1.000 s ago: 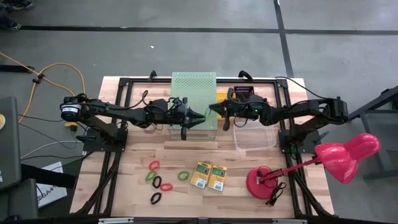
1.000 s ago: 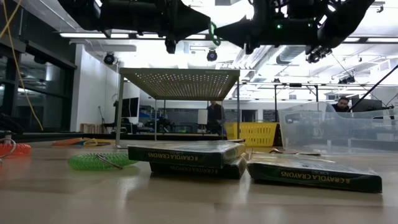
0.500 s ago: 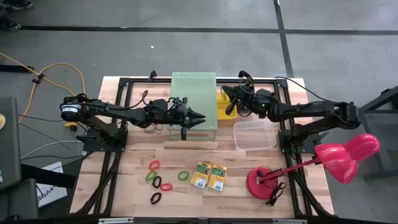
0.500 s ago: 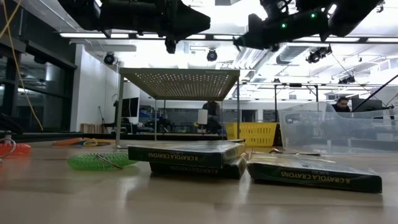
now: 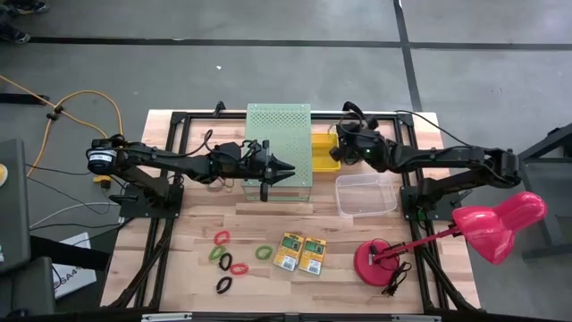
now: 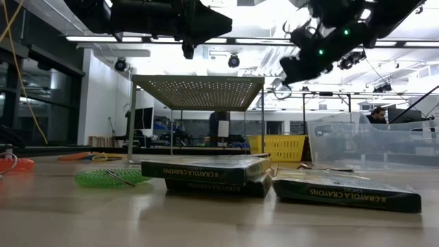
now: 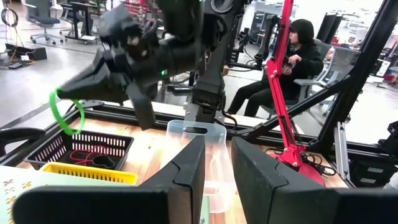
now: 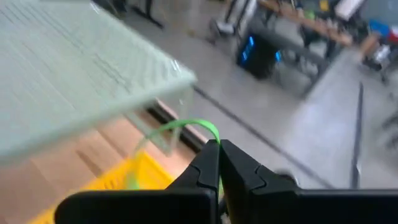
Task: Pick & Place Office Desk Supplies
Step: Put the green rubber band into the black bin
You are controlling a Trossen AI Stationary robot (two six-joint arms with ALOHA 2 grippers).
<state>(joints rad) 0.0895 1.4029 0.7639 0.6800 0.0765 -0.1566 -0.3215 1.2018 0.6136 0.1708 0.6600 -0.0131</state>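
Over yellow basket (image 5: pixel 323 152), right claw (image 5: pixel 343 141) swung back from left claw (image 5: pixel 288 169), green band (image 7: pixel 66 114) pinched

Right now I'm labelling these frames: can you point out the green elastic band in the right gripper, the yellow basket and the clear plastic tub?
green elastic band (image 7: pixel 65 114): left wrist view, on its loop.
yellow basket (image 5: pixel 323 158): high view, on its rim.
clear plastic tub (image 5: pixel 366 196): high view, on its floor.

**Bright room, one blurred view**

Even overhead light falls on the table (image 5: pixel 268 295), with soft shadows. Ceiling lamps (image 6: pixel 103 39) glare in the low view, leaving the arms as silhouettes. The right wrist view is smeared with motion blur; the left wrist view is sharp.
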